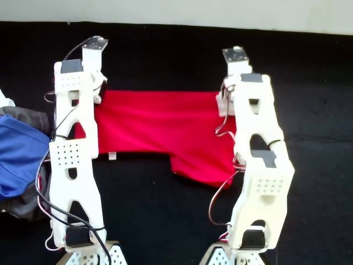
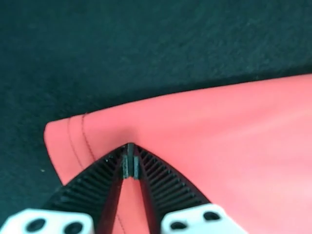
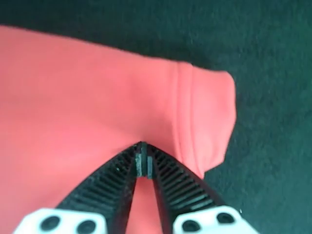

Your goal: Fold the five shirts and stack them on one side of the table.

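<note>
Red shirt [image 1: 160,127] lies spread flat across the middle of the black worktop [image 1: 165,49], w/ one flap sticking out toward the arm bases near the right arm. My left end effector [image 2: 129,165] is pinched fully closed on the cloth at one end, just inside the stitched hem [image 2: 80,141]. The right end effector [image 3: 143,165] is closed the same way on the opposite end, beside that end's hemmed edge. I judge the fabric light, thin and totally limp: no stiffness, so it'll sag btwn the two grips and drape wherever it's let go. A narrow pinch on a single layer could slip, so the doubled hem corners look like the best hold, w/ both sides lifted evenly to keep it taut. A blue shirt [image 1: 19,154] sits bunched at the worktop's edge beyond the left arm, prob. the stack side.
</note>
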`<state>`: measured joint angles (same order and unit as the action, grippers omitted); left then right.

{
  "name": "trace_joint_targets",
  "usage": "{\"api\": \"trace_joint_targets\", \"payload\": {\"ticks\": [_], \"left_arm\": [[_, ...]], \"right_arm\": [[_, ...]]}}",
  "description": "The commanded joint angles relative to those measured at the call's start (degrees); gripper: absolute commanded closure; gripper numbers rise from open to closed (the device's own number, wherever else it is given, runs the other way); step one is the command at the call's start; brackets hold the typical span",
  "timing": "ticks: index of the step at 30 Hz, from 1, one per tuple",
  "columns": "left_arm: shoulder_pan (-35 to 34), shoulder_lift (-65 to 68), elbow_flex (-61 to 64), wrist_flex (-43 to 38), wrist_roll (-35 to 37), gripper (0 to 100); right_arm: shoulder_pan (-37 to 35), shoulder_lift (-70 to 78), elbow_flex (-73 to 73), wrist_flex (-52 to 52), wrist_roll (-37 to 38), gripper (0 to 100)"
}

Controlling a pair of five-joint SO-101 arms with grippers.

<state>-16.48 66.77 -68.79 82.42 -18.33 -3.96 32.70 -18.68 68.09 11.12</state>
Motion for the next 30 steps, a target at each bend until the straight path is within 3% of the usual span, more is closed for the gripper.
{"api": "trace_joint_targets", "payload": {"ticks": [1,6,9,14,20,24,30], "left_arm": [[-2.3,0.1,-8.6,5.2,-0.8,99],[-0.7,0.2,-25.6,17.4,-0.7,99],[0.1,-2.7,-25.2,19.7,-0.1,99],[-1.3,-16.0,-9.6,19.8,3.3,99],[-2.5,-36.4,24.7,19.2,3.7,99],[-3.2,-46.4,46.9,9.2,3.7,99],[-3.6,-56.7,79.7,-18.1,3.7,99]], "right_arm": [[0.4,-6.5,-6.2,8.7,-0.6,99.1],[-1.2,-13.9,-9.2,18.4,-0.6,99.1],[-2.2,-18.9,-8.8,20.9,-0.5,99.1],[-5.8,-25.8,-8.7,25.9,-0.5,99.1],[-9.6,-31.5,-8.7,32.7,-0.5,99.1],[-10.2,-35.9,-6.2,32.7,-0.5,99.1],[-16.0,-46.5,13.8,29.3,-0.5,99.1]]}}
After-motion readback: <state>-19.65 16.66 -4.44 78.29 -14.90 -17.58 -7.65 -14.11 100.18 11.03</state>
